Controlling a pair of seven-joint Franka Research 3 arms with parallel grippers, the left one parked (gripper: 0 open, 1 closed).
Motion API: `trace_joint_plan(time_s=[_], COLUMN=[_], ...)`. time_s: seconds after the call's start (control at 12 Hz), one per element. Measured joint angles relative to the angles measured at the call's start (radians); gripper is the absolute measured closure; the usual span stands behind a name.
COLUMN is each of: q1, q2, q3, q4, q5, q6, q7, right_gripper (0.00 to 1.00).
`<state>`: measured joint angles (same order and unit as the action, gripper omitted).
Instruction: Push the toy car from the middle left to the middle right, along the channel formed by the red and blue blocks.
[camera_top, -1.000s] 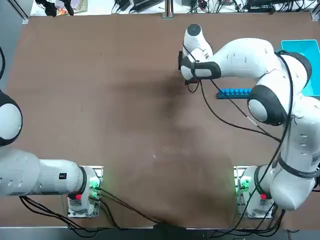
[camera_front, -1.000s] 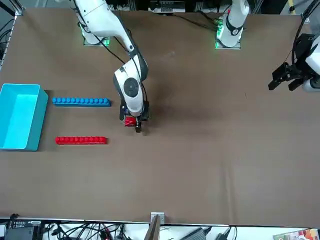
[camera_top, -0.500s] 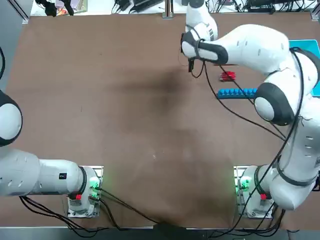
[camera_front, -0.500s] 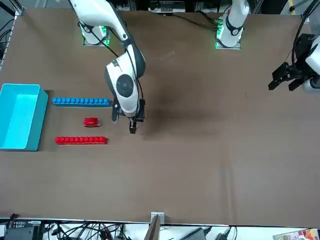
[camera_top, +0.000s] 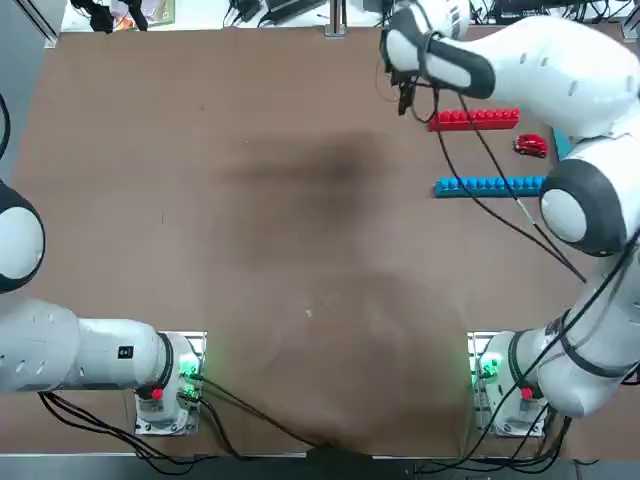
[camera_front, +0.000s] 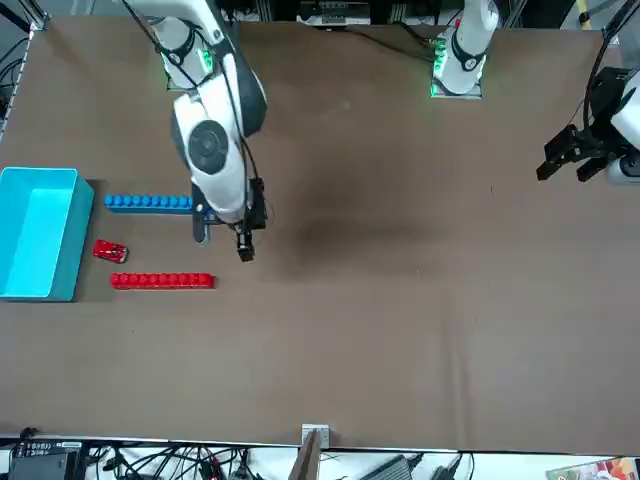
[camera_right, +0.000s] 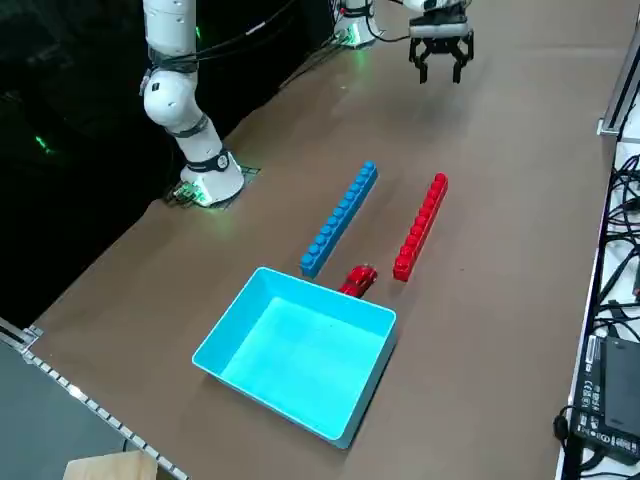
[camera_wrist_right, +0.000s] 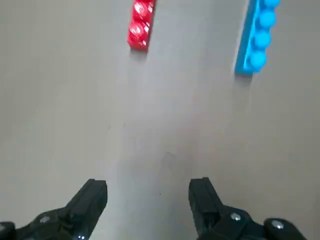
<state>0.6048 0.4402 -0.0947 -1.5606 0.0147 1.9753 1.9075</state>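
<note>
At channel's right end — toy car near-lengthwise (right tool leftward)

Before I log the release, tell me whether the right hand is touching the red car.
Apart: the front view shows brown table between the right hand and the red car.

Right arm extended toward far side of tabletop, elbow bent, right pincer held above the surface, pointed downward, its two fingers spread well apart, nothing between them.
</note>
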Motion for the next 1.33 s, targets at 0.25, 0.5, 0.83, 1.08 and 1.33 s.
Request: trace_joint_plan(time_s=[0.25, 0.5, 0.83, 1.08, 1.33], q1=[-0.046, -0.098, -0.152, -0.202, -0.267], q2=[-0.067, -0.133, -0.191, -0.233, -0.271], q3=[-0.001, -0.001, -0.002, -0.002, -0.003], q4=[0.001, 0.001, 0.001, 0.001, 0.0], q5=[0.0, 0.0, 0.0, 0.0, 0.0], q6=[-0.049, -0.11, -0.152, -0.183, -0.239], q7=[-0.204, -0.467, -0.733, -0.953, -1.236], right_gripper=[0.0, 0.0, 0.0, 0.0, 0.0])
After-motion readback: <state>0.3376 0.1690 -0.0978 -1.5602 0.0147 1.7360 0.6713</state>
